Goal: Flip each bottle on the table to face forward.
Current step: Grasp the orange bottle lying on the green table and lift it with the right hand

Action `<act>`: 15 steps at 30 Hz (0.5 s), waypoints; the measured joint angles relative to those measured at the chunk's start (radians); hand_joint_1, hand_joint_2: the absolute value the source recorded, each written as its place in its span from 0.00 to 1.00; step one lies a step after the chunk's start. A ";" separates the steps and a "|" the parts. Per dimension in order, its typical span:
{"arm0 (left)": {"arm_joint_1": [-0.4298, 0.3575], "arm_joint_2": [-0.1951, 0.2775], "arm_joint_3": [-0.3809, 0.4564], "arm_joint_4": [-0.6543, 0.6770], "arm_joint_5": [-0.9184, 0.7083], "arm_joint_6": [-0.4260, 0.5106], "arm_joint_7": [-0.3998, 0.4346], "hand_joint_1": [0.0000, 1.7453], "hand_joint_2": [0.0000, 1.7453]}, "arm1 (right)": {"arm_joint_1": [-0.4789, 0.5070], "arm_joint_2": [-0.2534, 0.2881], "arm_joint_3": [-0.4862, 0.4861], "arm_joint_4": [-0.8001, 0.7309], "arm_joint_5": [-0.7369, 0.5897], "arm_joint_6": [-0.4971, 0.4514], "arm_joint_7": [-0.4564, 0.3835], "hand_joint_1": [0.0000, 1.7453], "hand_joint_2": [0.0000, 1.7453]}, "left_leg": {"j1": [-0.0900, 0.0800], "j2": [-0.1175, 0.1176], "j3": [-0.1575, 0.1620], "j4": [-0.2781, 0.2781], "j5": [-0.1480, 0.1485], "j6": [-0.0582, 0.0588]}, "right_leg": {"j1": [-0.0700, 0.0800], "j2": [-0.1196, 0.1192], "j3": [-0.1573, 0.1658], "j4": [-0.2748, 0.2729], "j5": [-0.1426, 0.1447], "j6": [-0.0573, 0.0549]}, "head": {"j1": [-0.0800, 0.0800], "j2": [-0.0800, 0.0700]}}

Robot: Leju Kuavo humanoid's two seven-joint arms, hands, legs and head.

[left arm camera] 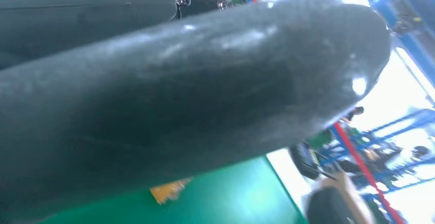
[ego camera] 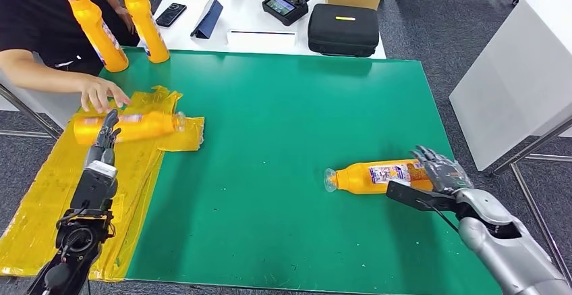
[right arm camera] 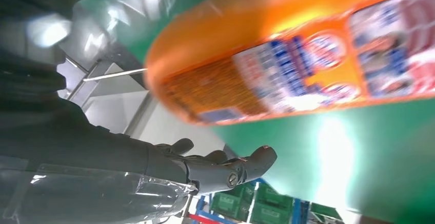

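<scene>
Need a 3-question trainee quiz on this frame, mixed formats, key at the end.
1. True or false: the bottle by the right robot hand lies on its side on the green mat.
2. How many orange bottles stand upright at the mat's far left corner? A) one B) two C) four
3. Fill in: the bottle near the left robot hand rests on a yellow ____.

Key:
1. True; the lying bottle has its cap pointing toward the mat's middle.
2. B; first upright bottle and second upright bottle.
3. Plastic sheet; the left bottle lies on it, with a person's hand just behind.
</scene>
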 joint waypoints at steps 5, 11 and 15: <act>0.014 0.001 -0.028 -0.073 0.017 -0.017 0.006 0.00 0.00 | -0.075 0.064 0.068 0.131 0.013 -0.072 -0.037 0.00 1.00 | 0.000 0.000 0.000 0.000 0.000 0.000 | 0.000 0.000 0.000 0.000 0.000 0.000 | 0.000 0.000; 0.014 0.000 -0.051 -0.100 0.028 -0.017 0.018 0.00 0.00 | -0.176 0.181 0.154 0.308 0.053 -0.087 -0.052 0.99 1.00 | 0.001 0.002 0.002 0.000 0.000 0.000 | 0.001 0.002 0.000 0.000 0.000 0.000 | 0.000 0.000; 0.006 -0.001 -0.057 -0.100 0.043 -0.018 0.021 0.00 0.00 | -0.263 0.247 0.219 0.425 0.076 0.005 -0.053 1.00 1.00 | 0.002 0.007 0.007 0.000 0.000 -0.001 | 0.001 0.006 0.001 0.000 0.000 -0.001 | 0.000 0.000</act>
